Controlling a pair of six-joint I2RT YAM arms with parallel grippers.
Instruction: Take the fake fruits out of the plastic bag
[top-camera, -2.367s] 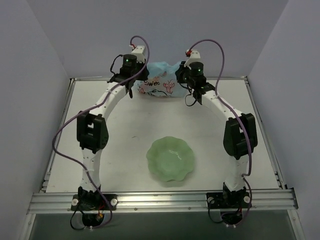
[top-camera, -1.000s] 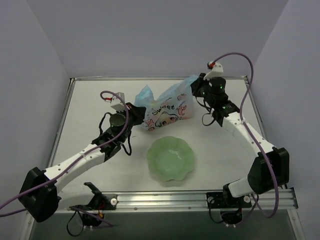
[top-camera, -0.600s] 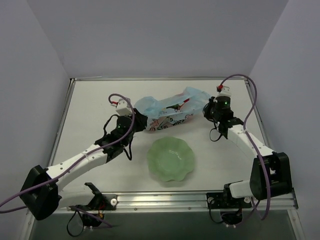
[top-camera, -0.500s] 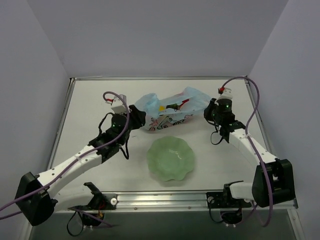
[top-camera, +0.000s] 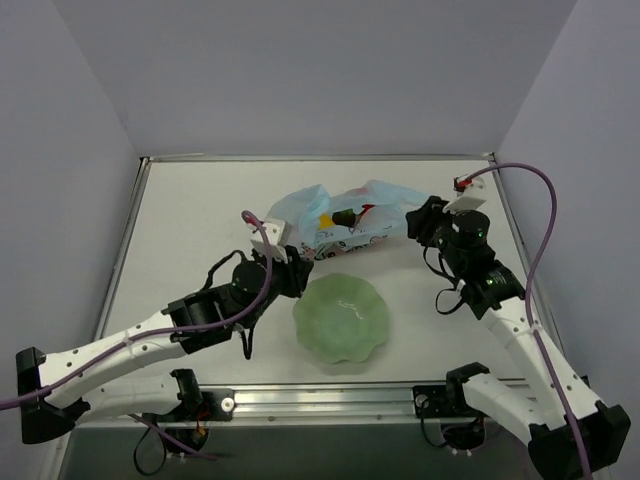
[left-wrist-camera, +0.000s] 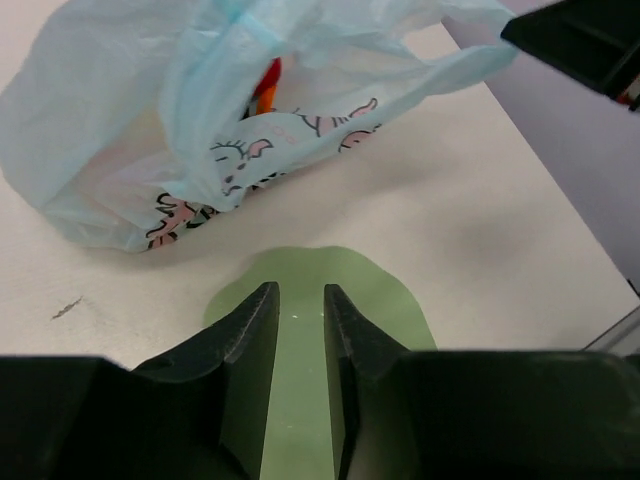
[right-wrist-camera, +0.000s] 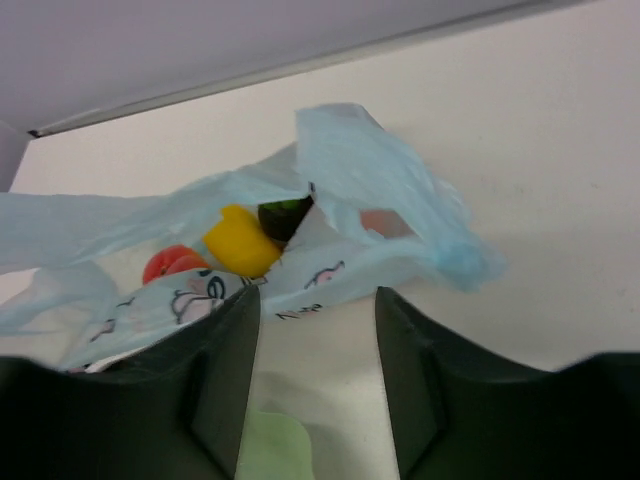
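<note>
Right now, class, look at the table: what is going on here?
Two robot arms are working on a plastic bag lying open-mouthed on the table just beyond a green bowl. The fake fruits, a yellow one, a red one and a dark green one, show inside the bag; the bowl is empty. The left pincer hovers by the bowl's far-left rim, and the right pincer is off the bag's right end. Both are open and hold nothing.

Top view looks down from behind the arms. Both wrist views look low, close, between their jaws; all share the plastic bag (top-camera: 345, 222) ahead.
</note>
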